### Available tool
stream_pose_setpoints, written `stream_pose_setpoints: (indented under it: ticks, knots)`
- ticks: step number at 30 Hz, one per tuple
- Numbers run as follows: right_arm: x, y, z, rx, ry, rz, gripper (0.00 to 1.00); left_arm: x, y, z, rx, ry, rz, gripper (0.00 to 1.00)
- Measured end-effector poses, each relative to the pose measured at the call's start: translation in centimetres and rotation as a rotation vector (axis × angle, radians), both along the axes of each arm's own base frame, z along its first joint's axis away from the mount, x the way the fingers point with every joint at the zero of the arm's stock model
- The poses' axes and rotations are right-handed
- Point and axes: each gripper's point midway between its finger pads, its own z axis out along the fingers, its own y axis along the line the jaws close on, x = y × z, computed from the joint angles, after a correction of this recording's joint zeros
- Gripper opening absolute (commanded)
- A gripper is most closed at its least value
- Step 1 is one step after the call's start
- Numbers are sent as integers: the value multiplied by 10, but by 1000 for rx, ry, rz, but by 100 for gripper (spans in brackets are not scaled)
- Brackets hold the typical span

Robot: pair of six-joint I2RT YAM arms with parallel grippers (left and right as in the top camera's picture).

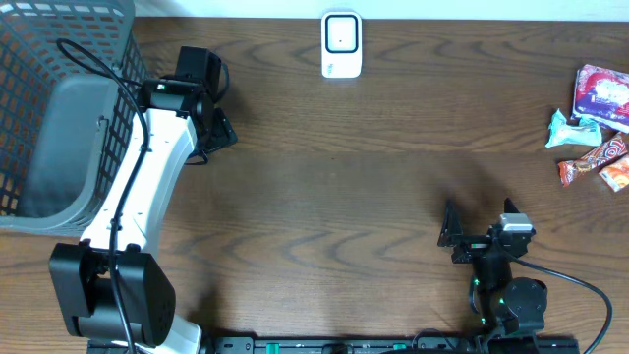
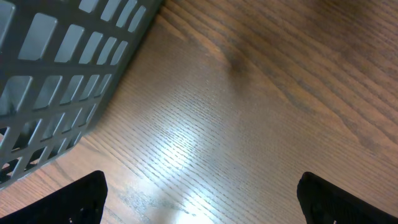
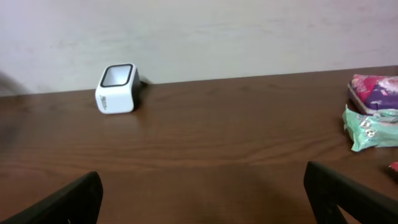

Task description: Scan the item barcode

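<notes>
A white barcode scanner (image 1: 341,44) with a dark window stands at the table's far edge, and the right wrist view shows the scanner (image 3: 117,88) in front of the wall. Several snack packets lie at the right edge: a pink-purple packet (image 1: 601,93), a mint-green packet (image 1: 570,130) and an orange-red wrapper (image 1: 595,157). My left gripper (image 1: 214,128) is open over bare wood beside the basket, far left of the scanner. My right gripper (image 1: 452,234) is open near the front edge, with nothing between its fingers. The wrist views show the left gripper (image 2: 199,199) and the right gripper (image 3: 202,199) both spread wide over bare wood.
A grey mesh basket (image 1: 59,108) fills the back left corner, and the basket wall (image 2: 62,74) is close to my left fingers. A black cable runs over the basket's rim to the left arm. The pink-purple packet (image 3: 373,90) and mint-green packet (image 3: 372,127) lie ahead to the right of my right gripper.
</notes>
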Motion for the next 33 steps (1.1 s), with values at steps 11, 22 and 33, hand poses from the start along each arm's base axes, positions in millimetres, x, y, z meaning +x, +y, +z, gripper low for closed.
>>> stream_pose_setpoints:
  ticks: [11, 22, 33]
  knots:
    - [0, 0, 0, -19, -1, 2, 99, 0, 0, 0, 0, 0, 0, 98]
    - [0, 0, 0, -24, 0, 1, 99, 0, 0, 0, 0, 0, 0, 98]
    - [0, 0, 0, -32, 0, 5, 99, 0, 0, 0, 0, 0, 0, 98]
